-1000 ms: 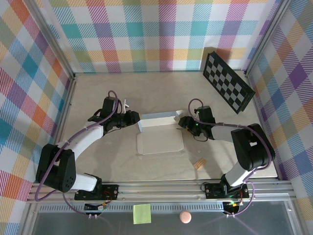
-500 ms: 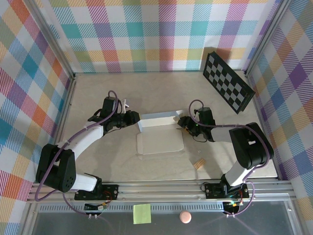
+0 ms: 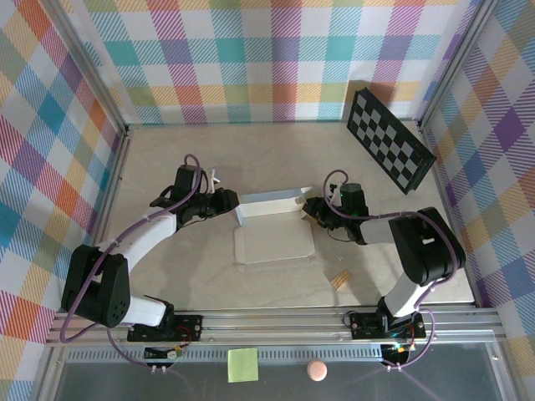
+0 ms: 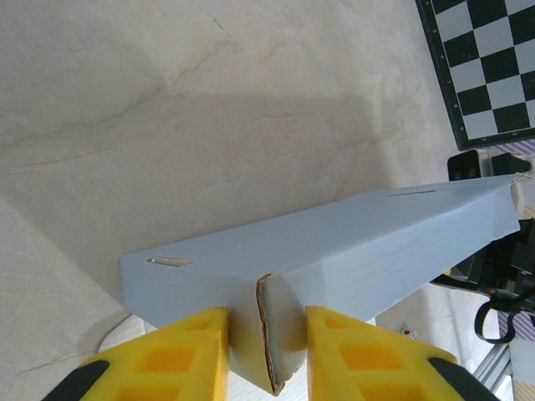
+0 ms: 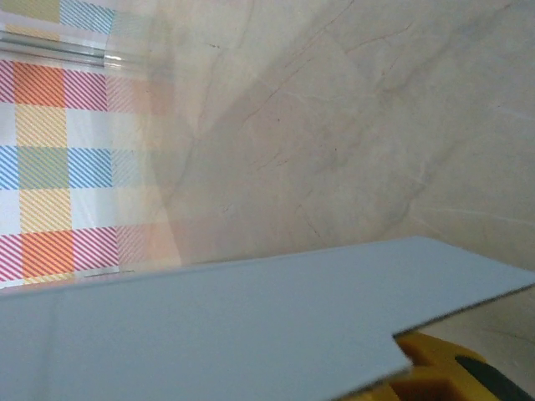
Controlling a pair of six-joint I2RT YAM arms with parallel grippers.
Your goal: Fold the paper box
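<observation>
Top view: box point(image 3: 272, 242) sat mid-table point(image 3: 251, 159), base panel flat, rear wall folded upright. Left gripper point(image 3: 232, 203) was at the wall's left end, right gripper point(image 3: 308, 210) at its right end.

Left wrist: yellow fingers point(image 4: 188, 351) were clamped on the box's end edge.

Right wrist: the cardboard panel crossed the lower frame, with one yellow finger point(image 5: 435, 368) under its corner. Could not tell whether it was closed or gripping.

The pale grey paper box point(image 3: 274, 238) lies half folded, base panel flat, far panel raised upright.
</observation>
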